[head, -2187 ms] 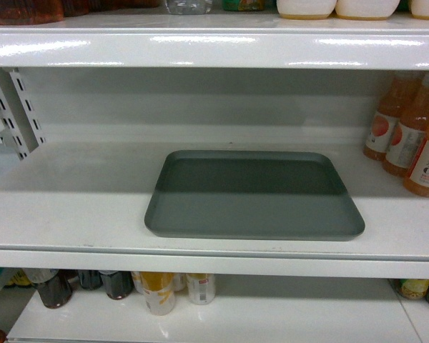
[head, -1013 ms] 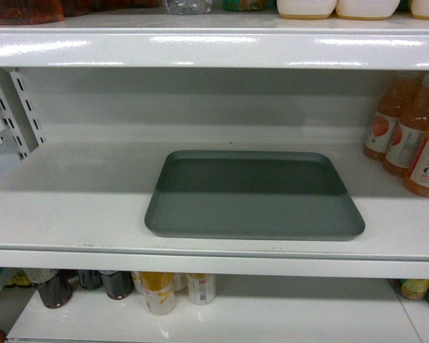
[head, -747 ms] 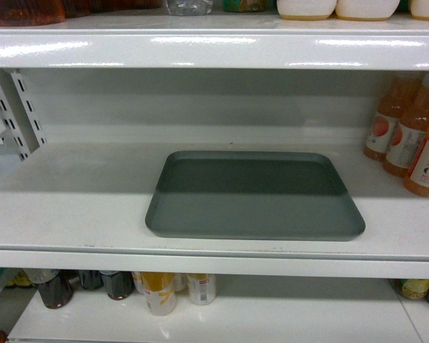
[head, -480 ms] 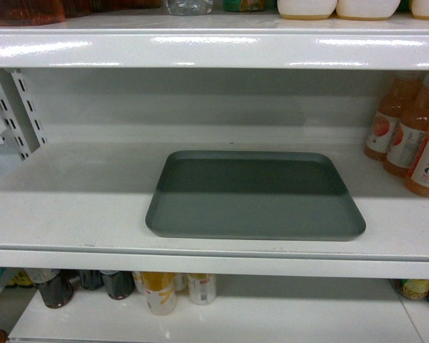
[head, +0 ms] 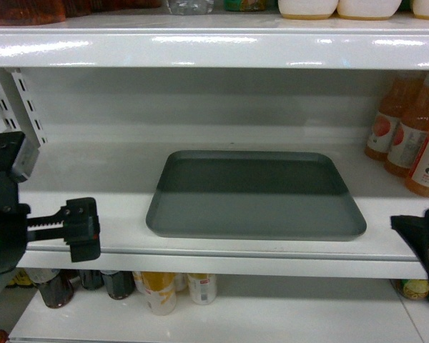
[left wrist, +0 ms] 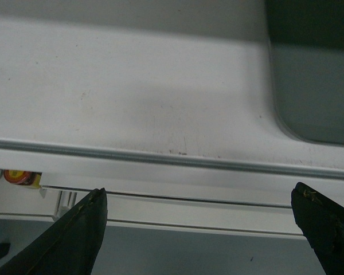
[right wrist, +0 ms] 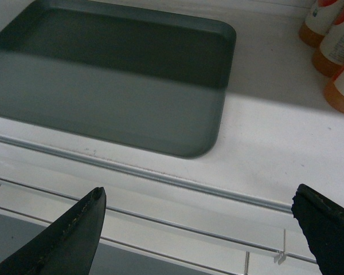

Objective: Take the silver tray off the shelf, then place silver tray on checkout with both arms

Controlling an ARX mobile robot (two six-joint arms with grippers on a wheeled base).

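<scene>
In front of you is a white store shelf [head: 71, 207] with a thick glossy front lip, another white board above it and slotted white uprights [head: 25, 107] at the back left. The silver tray [head: 254, 194] lies flat on this shelf, about in the middle, its near edge close to the front lip; its back half is in shadow. At the right end of the shelf you see orange drink bottles [head: 415, 136], apart from the tray. On the lower board, under the lip, stand some cans and dark bottles [head: 114, 284]. Your left gripper [left wrist: 203, 229] is in front of the shelf lip, to the left of the tray and a little higher than the board; its two black fingers [left wrist: 74, 238] are spread wide and hold nothing. In the head view this arm shows a small green light at the left edge. Your right gripper [right wrist: 200, 235] is also in front of the lip, near the tray's right front corner; its fingers [right wrist: 63, 240] are wide apart too and nothing is between them. In the head view only a black part of it shows at the right edge. Neither gripper touches the tray.
</scene>
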